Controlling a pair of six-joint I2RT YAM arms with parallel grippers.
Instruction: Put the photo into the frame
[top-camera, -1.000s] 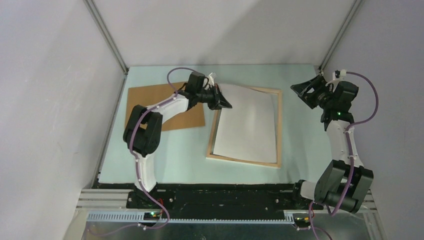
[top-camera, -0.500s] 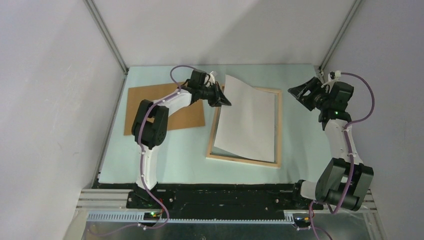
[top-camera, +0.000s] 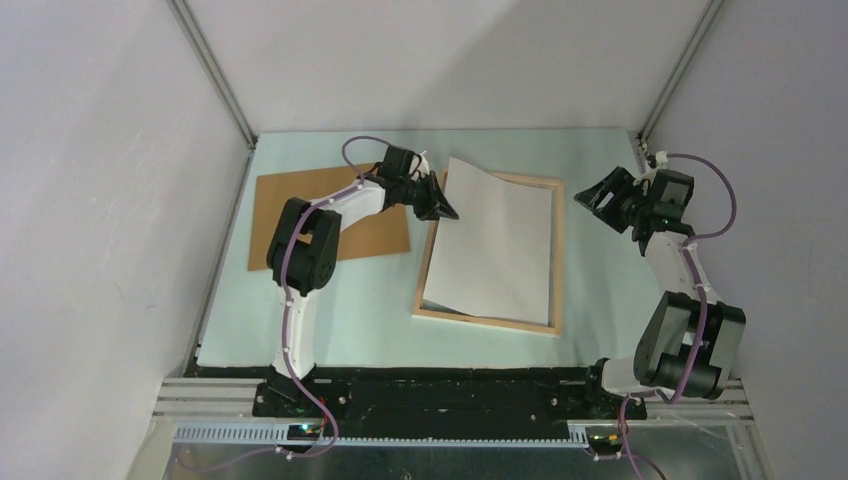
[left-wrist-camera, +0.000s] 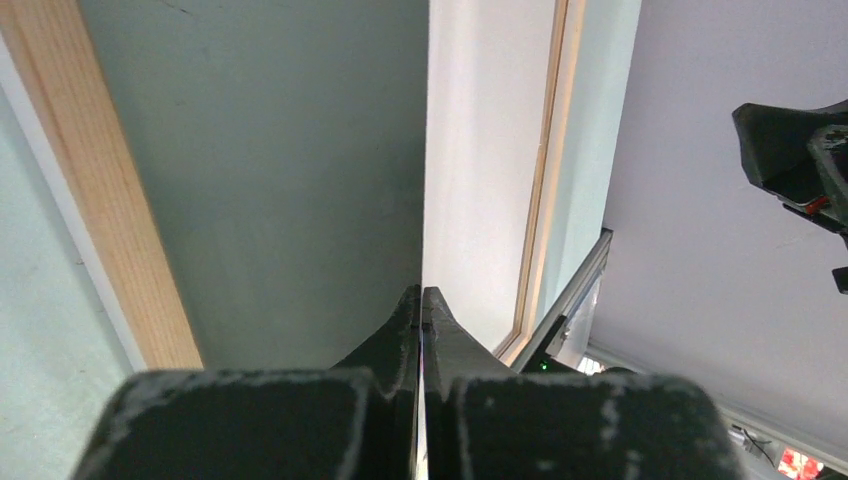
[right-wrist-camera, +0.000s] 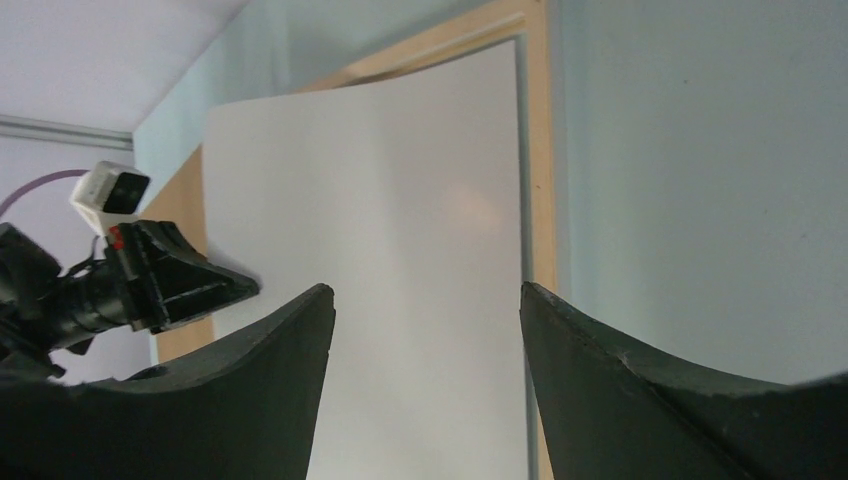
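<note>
Gripping the photo (top-camera: 495, 240) by one edge, the left gripper (top-camera: 450, 212) holds it slanted over the frame (top-camera: 558, 260); the right gripper (top-camera: 592, 190) gapes empty.

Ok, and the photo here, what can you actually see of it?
The photo is a thin rectangular sheet showing only a plain white face; no picture is visible. It lies slanted over the pale wooden frame. Its left edge, near the far corner, is raised and slightly curved, pinched between the shut fingers of the left gripper. Its near end lies low in the frame.
</note>
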